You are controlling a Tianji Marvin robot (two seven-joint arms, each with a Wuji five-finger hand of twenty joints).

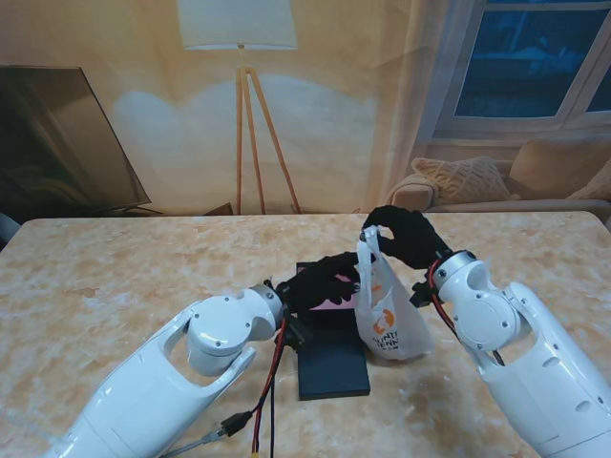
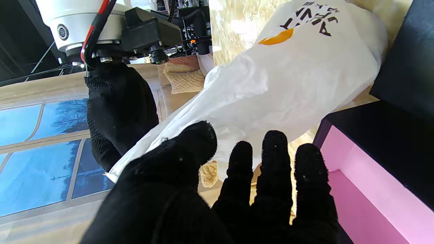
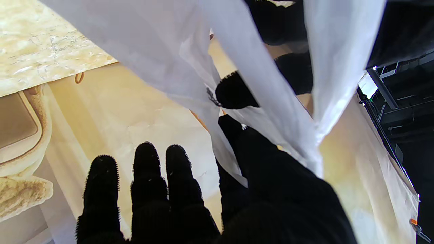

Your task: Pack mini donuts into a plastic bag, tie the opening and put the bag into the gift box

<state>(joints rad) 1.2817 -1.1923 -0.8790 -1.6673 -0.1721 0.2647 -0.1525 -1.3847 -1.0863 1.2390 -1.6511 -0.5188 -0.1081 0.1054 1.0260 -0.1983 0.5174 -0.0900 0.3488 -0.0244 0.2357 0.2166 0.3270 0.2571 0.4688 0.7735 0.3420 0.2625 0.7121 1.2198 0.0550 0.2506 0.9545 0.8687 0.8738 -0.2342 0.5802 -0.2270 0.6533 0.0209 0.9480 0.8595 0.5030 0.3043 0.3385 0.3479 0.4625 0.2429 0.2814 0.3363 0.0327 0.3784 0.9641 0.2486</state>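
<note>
A white plastic bag with orange print rests on the table, its gathered top pinched in my right hand. The right wrist view shows the bag's handles running between my thumb and fingers. My left hand reaches toward the bag's left side, fingers apart and holding nothing. In the left wrist view those fingers spread just short of the bag. The black gift box with a pink inside lies under my left hand. No donuts show; the bag is opaque.
A flat black lid lies on the marble table nearer to me than the box. Red and black cables hang from my left forearm. A floor lamp, a sofa and a window stand beyond the table's far edge.
</note>
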